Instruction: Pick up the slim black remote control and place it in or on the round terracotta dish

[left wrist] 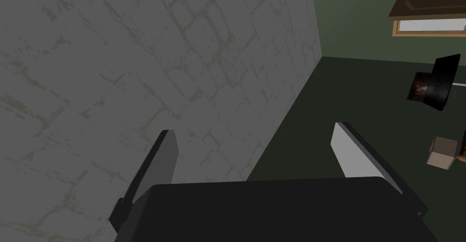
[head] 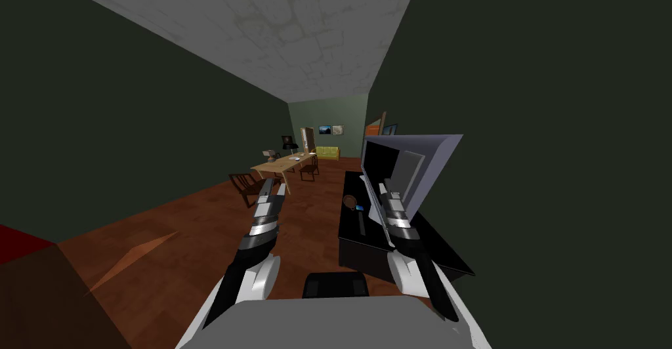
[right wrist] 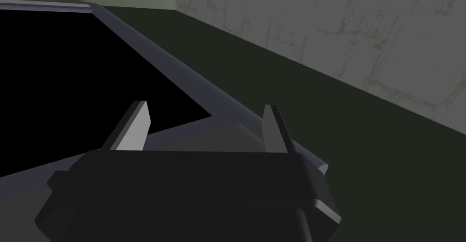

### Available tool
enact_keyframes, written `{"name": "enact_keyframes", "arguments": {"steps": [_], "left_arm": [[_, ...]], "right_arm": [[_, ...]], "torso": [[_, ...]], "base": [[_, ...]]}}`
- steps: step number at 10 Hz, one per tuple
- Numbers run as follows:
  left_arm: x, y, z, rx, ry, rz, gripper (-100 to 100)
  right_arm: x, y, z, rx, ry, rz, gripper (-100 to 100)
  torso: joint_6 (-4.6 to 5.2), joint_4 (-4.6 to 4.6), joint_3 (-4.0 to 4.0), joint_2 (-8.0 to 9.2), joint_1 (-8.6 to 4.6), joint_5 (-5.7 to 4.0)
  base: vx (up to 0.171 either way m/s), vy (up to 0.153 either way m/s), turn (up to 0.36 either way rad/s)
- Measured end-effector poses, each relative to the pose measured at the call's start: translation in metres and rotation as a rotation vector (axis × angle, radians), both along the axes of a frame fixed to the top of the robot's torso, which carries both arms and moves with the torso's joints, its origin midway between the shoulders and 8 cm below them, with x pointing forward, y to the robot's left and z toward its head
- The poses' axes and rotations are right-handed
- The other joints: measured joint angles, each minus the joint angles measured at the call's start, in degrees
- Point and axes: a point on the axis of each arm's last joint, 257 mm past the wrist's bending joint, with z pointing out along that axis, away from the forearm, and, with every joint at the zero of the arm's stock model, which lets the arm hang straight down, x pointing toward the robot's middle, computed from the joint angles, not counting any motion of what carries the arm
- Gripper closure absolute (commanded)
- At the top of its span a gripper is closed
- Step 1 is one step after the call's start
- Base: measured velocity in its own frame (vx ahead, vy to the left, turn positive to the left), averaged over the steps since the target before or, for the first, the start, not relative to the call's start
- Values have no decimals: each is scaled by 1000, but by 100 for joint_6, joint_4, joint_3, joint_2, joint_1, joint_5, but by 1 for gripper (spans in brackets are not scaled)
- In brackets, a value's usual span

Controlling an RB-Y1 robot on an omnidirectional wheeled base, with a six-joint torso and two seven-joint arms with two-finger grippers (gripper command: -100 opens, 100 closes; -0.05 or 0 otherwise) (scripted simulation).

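A slim black remote [head: 361, 224] lies on a low black cabinet [head: 354, 246] to my right front. Just beyond it sits a round brown dish [head: 350, 201], with a small blue object [head: 359, 207] beside it. My right gripper [head: 386, 186] is raised above the cabinet, to the right of the remote and in front of a grey-framed television [head: 410, 164]. The right wrist view shows that gripper [right wrist: 205, 105] open and empty, facing the television's black screen [right wrist: 68, 71]. Over the floor left of the cabinet, my left gripper [head: 274, 184] is also raised; it [left wrist: 252, 129] is open and empty.
The television stands along the cabinet's right side, against the dark wall. A wooden dining table [head: 285, 163] with dark chairs [head: 244, 186] stands farther ahead, and a yellow sofa [head: 327, 153] sits at the back wall. A red-brown block [head: 26, 286] is at my near left. Wooden floor lies between.
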Motion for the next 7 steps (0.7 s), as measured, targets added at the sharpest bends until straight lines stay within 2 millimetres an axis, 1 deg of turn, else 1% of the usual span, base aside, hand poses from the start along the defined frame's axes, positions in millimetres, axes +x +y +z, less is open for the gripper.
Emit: {"name": "enact_keyframes", "arguments": {"steps": [1,3,4,5,6,7], "left_arm": [[0,0,0,0,0,0,0],[0,0,0,0,0,0,0],[0,0,0,0,0,0,0],[0,0,0,0,0,0,0],[0,0,0,0,0,0,0],[0,0,0,0,0,0,0]], "right_arm": [[11,-3,-11,-7,28,3,-100],[19,-11,-21,-12,71,3,-100],[25,-20,-28,-12,98,1,-100],[34,-24,-39,-7,131,-2,-100],[43,-30,-51,-2,166,-7,-100],[48,-35,-57,2,188,-10,-100]], "torso": [[0,-2,-7,-12,34,5],[0,-2,-5,-8,38,9],[0,-2,-6,-10,41,9],[-1,-4,-11,-20,46,10],[0,-6,-15,-26,61,13],[-1,-4,-11,-17,50,12]], "base": [[28,131,-55],[17,104,-50],[54,127,-78],[65,169,-89],[27,131,-33],[11,109,-48]]}}
